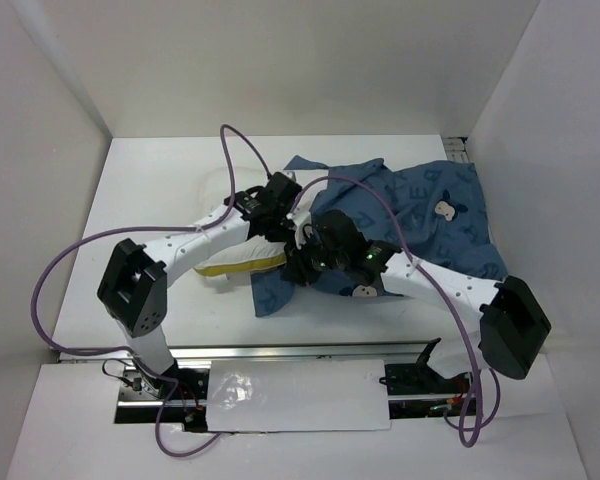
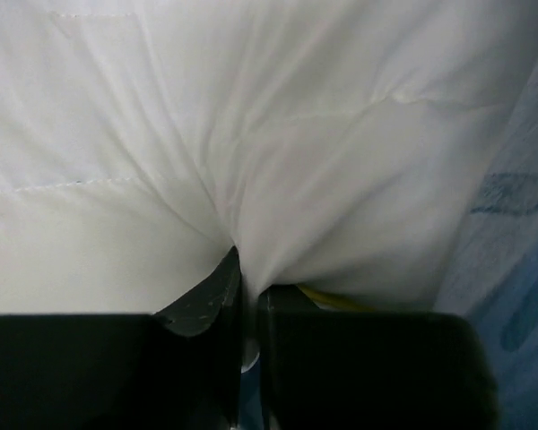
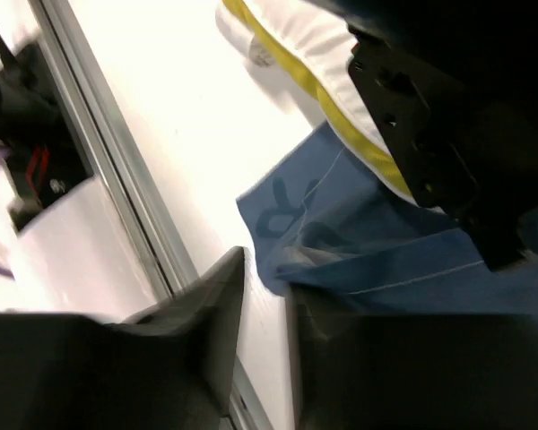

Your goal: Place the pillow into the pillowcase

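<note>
Item 1, left claw [image 2: 247, 269]: I read it as clenched, with a fold of the pillow [image 2: 251, 134] pinched between its tips. White fabric puckers away from the pinch, and a strip of pillowcase [image 2: 520, 269] shows to the claw's right.

Item 2, left arm: elbow raised out to the left, forearm reaching inward to the middle of the desk [image 1: 160, 190].

Item 3, right claw [image 3: 262, 273]: slightly parted, a narrow gap showing. The pillowcase corner lies at one fingertip; I see nothing gripped.

Item 4, right arm: elbow out to the right, forearm angled inward, wrist low beside the left wrist.

Item 5, pillow: ahead of the right claw, its yellow seam [image 3: 341, 116] lying over the pillowcase edge.
</note>
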{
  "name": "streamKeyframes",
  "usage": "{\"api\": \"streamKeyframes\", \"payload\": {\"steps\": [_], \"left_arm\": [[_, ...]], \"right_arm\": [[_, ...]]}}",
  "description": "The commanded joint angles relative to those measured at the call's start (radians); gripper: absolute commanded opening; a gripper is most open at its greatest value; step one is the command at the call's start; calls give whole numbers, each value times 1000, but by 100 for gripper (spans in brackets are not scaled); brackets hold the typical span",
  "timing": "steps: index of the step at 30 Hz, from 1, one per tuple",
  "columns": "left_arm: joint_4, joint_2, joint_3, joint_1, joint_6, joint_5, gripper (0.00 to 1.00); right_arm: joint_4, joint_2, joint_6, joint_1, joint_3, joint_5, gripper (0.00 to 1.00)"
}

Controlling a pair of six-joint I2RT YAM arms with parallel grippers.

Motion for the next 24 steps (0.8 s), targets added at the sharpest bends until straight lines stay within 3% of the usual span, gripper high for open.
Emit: {"api": "streamKeyframes", "payload": {"steps": [1, 3, 4, 5, 7, 10, 16, 20, 24], "left_arm": [[51, -54, -69, -4, 1, 33, 20], [23, -90, -142, -4, 15, 7, 39], [13, -110, -167, -4, 15, -9, 54], [12, -158, -190, -4, 15, -18, 63], [0, -205, -248, -4, 15, -27, 97], [-23, -287, -274, 8, 15, -27, 100], [-57, -351, -250, 98, 41, -69, 100], [-9, -235, -158, 204, 104, -30, 100], [63, -55, -26, 243, 186, 10, 100]], "right_arm": [[14, -12, -65, 27, 42, 12, 36], [-45, -37, -65, 27, 32, 35, 51], [-59, -53, -55, 27, 17, 53, 58], [-71, -72, -33, 27, 5, 72, 71], [-109, -135, -23, 18, -4, 145, 79], [-186, -179, -3, -14, 24, 221, 89], [-273, -141, 103, -113, 126, 484, 92], [-310, 41, 165, -250, 311, 523, 87], [-330, 259, 129, -285, 516, 561, 79]]}}
